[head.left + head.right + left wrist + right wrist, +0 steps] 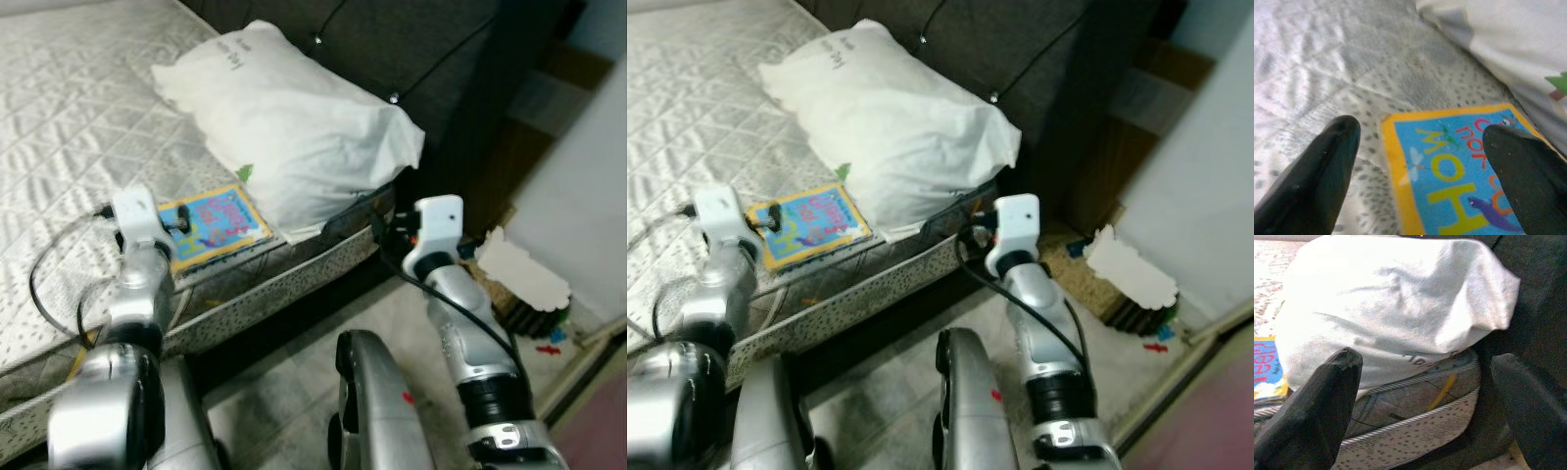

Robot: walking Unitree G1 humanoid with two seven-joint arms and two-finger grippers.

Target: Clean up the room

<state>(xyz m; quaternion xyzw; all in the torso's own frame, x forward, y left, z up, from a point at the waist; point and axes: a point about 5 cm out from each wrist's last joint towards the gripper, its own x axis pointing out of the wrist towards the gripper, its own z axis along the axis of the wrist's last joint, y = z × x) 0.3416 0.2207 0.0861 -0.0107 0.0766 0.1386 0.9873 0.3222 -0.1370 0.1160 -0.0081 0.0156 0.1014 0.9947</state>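
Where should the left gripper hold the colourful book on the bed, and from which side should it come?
Probably at the book's near edge, coming from the bed's open side. The book lies flat on the mattress beside the pillow, near the mattress edge. The left gripper is open, its fingers either side of a corner.

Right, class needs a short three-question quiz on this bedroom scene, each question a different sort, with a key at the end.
1. True or false: the picture book lies on the mattress beside the pillow.
2. Multiple choice: the left hand is (a) shut on the book, (b) open over the book's corner, (c) resting on the floor.
3. Fill in: the right hand points at the mattress edge just below the ____.

Key
1. True.
2. b: its two black fingers stand apart, one over the bare mattress and one over the book's cover.
3. Pillow; that hand is open too.
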